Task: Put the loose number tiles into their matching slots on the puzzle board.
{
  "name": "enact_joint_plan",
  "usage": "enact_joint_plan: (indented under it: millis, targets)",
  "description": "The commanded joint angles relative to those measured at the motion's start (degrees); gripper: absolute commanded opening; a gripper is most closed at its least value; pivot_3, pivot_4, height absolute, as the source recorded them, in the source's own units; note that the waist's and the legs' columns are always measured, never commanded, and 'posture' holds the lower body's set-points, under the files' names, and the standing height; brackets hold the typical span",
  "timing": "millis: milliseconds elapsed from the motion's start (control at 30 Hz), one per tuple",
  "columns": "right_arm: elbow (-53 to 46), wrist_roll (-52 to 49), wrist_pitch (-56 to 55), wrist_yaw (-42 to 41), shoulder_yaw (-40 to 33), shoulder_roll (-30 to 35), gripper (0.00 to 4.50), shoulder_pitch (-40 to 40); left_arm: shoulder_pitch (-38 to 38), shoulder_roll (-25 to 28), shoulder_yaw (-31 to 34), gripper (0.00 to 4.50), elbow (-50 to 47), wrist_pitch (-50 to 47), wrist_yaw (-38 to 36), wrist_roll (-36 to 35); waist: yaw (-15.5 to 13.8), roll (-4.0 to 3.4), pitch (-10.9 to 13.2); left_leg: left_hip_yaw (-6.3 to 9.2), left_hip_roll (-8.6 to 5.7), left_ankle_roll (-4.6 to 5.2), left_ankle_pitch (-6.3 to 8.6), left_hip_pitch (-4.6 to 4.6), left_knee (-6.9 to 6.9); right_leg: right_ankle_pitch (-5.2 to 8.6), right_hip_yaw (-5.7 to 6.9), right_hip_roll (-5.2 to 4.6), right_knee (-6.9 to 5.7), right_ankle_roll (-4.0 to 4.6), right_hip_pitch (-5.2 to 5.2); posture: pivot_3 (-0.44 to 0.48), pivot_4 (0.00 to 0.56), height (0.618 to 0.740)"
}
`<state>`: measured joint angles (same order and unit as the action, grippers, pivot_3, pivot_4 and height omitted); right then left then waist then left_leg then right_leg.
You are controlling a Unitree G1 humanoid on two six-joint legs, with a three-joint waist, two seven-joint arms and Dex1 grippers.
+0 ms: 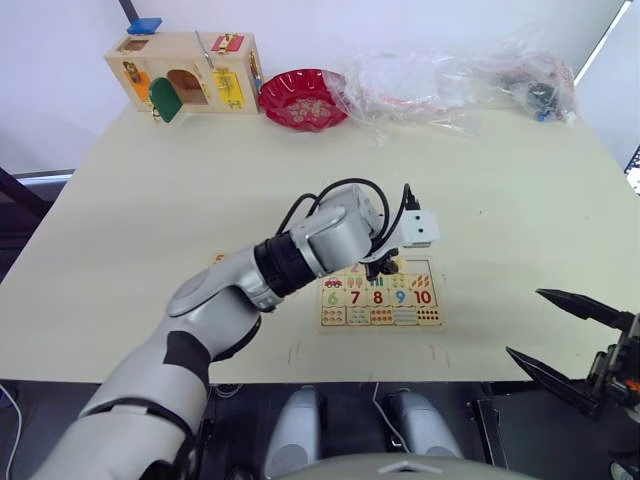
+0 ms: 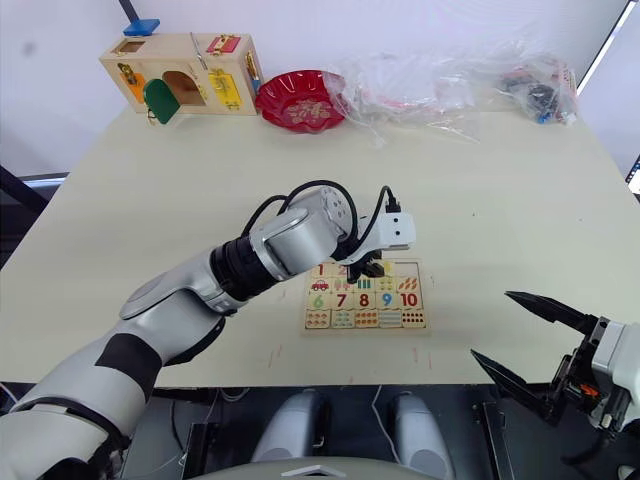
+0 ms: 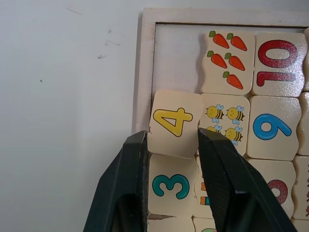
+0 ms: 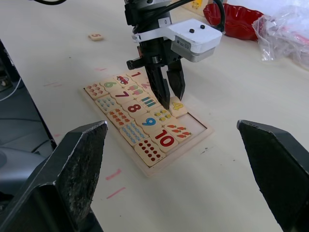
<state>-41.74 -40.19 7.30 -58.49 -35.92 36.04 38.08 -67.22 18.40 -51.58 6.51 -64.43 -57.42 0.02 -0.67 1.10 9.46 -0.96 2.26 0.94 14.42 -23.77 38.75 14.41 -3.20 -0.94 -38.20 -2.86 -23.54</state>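
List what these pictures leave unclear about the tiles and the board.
- Whether the 4 tile is gripped: in the left wrist view the left gripper straddles it, contact unclear.
- The puzzle board: its top numeral row is partly hidden by the left arm in the left eye view.
- Digit on the loose tile: too small.

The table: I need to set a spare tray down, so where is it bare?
The table is bare between the latch box and the puzzle board, and right of the board toward the right tool. The far edge is crowded: red bowl, plastic bags.
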Motion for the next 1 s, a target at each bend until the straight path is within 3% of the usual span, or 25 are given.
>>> enact_joint_plan:
  millis: [33,500,667,1000]
  targets:
    - [-1.5,0.1,-0.7,0.1,-0.4,-0.1,4.50,0.4,-1.3,-0.4,0.2,1.08,-0.2,0.5,0.0,0.9,0.0,0.00,0.0,0.00,0.00,0.00,0.00,0.00,0.00,0.00,0.00,0.00,0.00,0.00,0.00,0.000,0.150,0.740]
    - [-1.5,0.6,-0.9,0.1,-0.3,-0.5,4.50,0.6,-1.2,-0.8,0.3,1.08,-0.2,0.4,-0.2,1.0,0.0,0.00,0.0,0.00,0.00,0.00,0.00,0.00,0.00,0.00,0.00,0.00,0.00,0.00,0.00,0.000,0.150,0.740]
    - [-1.3,0.6,-0.9,0.0,-0.2,-0.5,4.50,0.6,-1.3,-0.8,0.5,3.41,-0.2,0.4,-0.4,1.0,0.0,0.00,0.0,0.00,0.00,0.00,0.00,0.00,0.00,0.00,0.00,0.00,0.00,0.00,0.00,0.000,0.150,0.740]
    - [-1.1,0.7,-0.9,0.0,-0.1,-0.6,4.50,0.6,-1.8,0.9,2.1,3.41,-1.0,1.5,-1.5,0.8,0.0,0.00,0.0,0.00,0.00,0.00,0.00,0.00,0.00,0.00,0.00,0.00,0.00,0.00,0.00,0.000,0.150,0.740]
